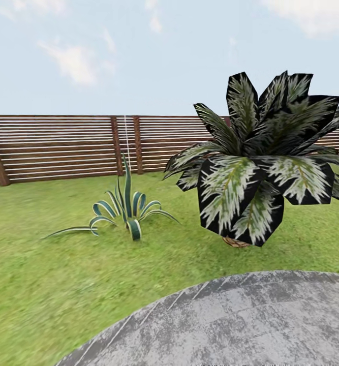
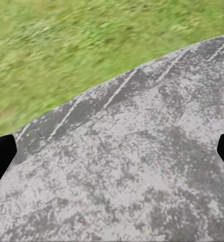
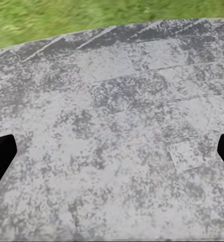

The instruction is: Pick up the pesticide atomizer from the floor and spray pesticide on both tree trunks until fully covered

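lawn (image 1: 47, 284) runs to the fence (image 1: 52, 147) | palm (image 1: 260, 162) and spiky plant (image 1: 126, 208) on grass beyond the slab's (image 1: 240, 325) curved edge | left fingers (image 2: 1, 156) wide over the slab edge | right fingers (image 3: 1, 156) wide, nothing between (slab below)

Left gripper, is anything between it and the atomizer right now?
Can't judge: where I see the left gripper, open, it faces bare grey paving edged by grass. Ahead stand a short palm, a spiky plant and the fence.
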Robot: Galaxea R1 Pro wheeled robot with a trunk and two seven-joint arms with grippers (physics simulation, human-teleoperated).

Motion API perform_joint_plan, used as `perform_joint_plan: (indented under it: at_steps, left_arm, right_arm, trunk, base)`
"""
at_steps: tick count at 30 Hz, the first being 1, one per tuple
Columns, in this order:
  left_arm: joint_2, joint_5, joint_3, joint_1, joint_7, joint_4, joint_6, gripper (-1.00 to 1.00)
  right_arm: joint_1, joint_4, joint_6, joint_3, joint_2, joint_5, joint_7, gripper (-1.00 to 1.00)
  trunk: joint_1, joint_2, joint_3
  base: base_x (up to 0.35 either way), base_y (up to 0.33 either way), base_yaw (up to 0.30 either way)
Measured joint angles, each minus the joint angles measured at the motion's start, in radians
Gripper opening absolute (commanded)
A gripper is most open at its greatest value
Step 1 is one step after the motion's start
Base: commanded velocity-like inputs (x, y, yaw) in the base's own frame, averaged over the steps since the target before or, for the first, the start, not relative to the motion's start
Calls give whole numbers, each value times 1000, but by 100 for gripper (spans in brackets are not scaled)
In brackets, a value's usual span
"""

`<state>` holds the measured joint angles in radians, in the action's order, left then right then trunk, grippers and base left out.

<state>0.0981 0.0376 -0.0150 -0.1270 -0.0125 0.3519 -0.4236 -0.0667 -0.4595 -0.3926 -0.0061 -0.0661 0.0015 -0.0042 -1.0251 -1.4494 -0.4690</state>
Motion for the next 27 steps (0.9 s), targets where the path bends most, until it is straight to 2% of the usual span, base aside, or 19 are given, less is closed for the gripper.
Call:
perform_joint_plan:
  at_steps: [7,24,27]
  left_arm:
    - [0,0,0,0,0,0,0,100]
    - [-2,-1,2,-2,1,10,-2,100]
    - [-2,-1,2,-2,1,12,-2,100]
  right_arm:
    - [0,6,0,-1,0,0,0,100]
    - [0,7,0,-1,0,0,0,100]
    - [0,8,0,-1,0,0,0,100]
  trunk:
    - [0,0,0]
    - [0,0,0]
    - [-11,-21,-9]
  base:
    - [0,177,-273]
    - [0,7,-274]
    - [0,0,-274]
